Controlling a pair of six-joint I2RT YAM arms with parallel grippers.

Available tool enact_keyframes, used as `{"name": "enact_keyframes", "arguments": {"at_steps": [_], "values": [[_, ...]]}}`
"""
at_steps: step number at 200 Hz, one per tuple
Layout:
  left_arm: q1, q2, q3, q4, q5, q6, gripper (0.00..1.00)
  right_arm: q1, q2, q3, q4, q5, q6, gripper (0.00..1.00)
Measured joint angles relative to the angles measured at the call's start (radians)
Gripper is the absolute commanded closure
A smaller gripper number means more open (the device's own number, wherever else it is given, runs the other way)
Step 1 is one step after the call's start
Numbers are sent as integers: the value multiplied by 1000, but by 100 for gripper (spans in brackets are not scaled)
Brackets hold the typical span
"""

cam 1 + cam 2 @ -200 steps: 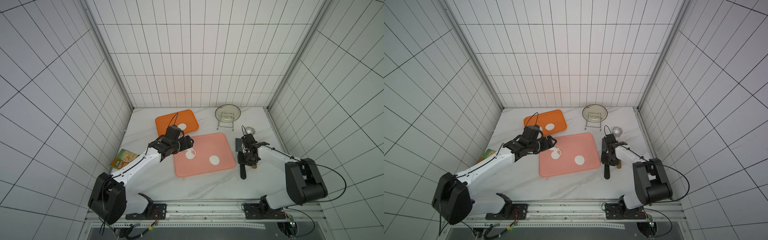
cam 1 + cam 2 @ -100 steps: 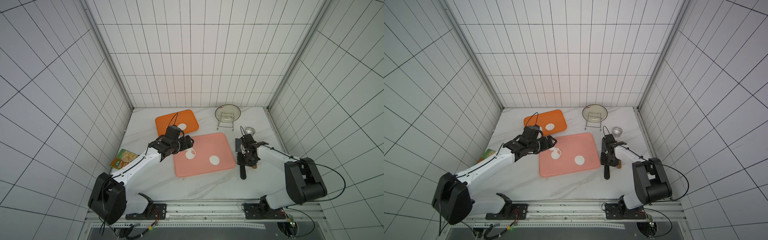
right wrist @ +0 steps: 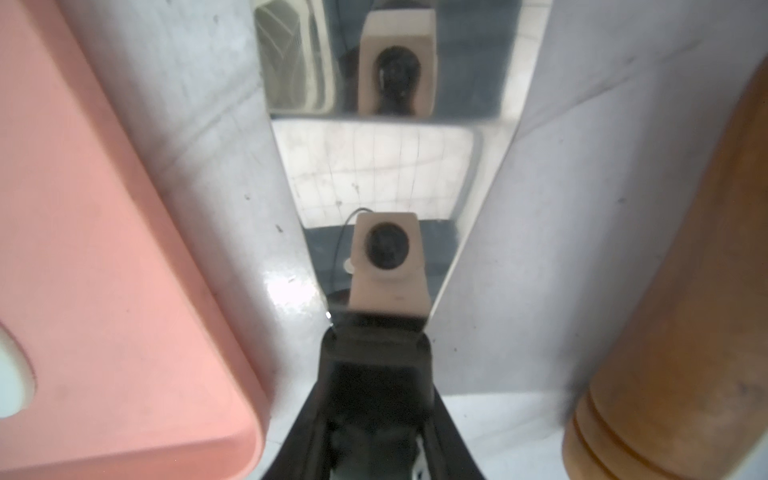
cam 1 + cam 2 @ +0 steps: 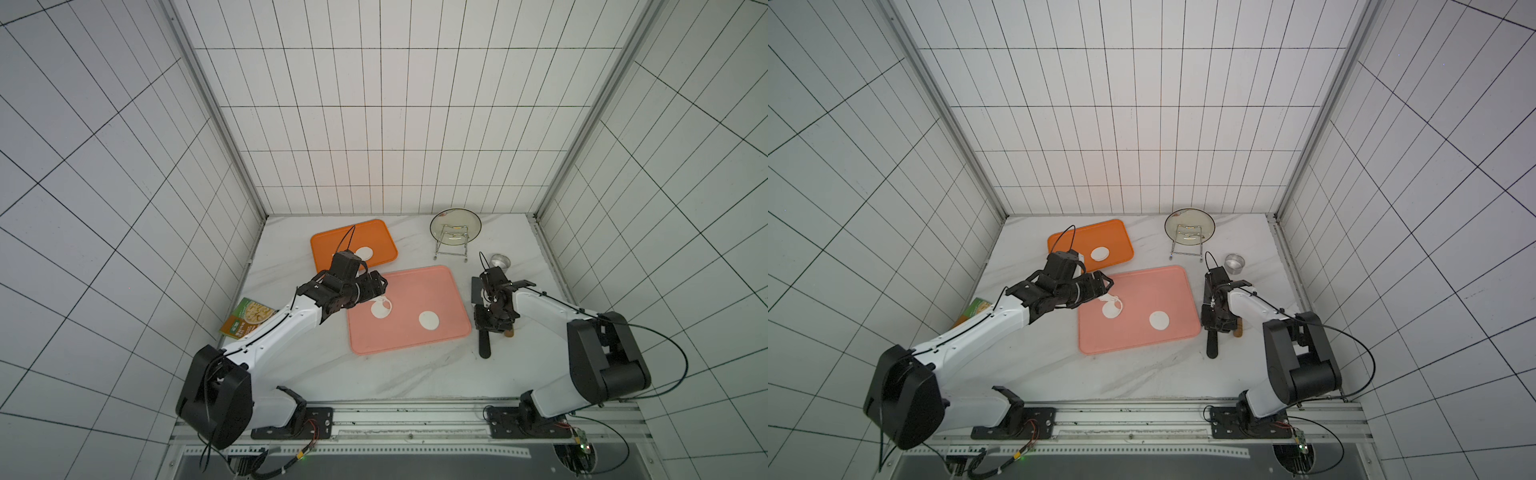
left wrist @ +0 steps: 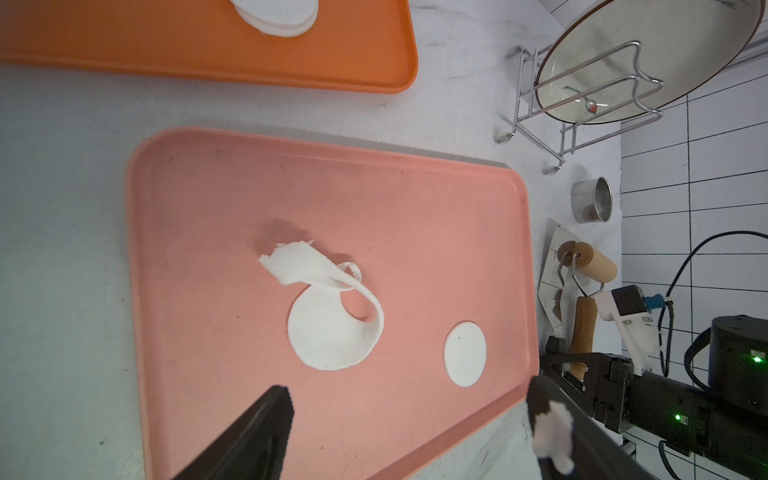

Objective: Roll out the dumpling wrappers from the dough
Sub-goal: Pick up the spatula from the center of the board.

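While my left gripper (image 5: 411, 395) hangs wide open (white crumb (image 5: 550, 428) stuck to it), the dough (image 5: 328, 328) lies mid-frame on the pink tray (image 5: 415, 199). My right gripper (image 4: 493, 327) covers the scraper (image 4: 484, 351), grip unclear.

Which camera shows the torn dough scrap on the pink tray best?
Left wrist: the dough lies unobstructed and large, its curled strip and ragged edge clear. Both top views show the dough only small, detail lost. The right wrist view misses it.

Left gripper (image 5: 409, 392) outstretched, jaws wide apart; right gripper (image 4: 495, 326) low, downward-pointed, grip unclear.
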Motion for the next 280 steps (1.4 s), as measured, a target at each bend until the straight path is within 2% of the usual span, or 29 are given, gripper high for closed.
{"name": "enact_keyframes", "arguments": {"at_steps": [51,95,118,167,210,258,280], "values": [[6,0,1,4,8,1,12,0,-231,-1,-21,-32,-1,100],[6,0,24,5,43,9,20,0,-344,-14,-16,-78,-11,100],[-3,3,62,19,84,18,20,21,-399,-14,-7,-117,-32,100],[-81,63,192,95,165,39,18,150,-431,23,0,-167,-91,100],[-137,138,266,107,185,58,19,299,-426,81,2,-166,-125,100],[-173,182,268,105,189,65,32,379,-404,113,7,-157,-139,100],[-178,185,271,105,192,60,47,394,-399,127,8,-153,-140,100]]}}
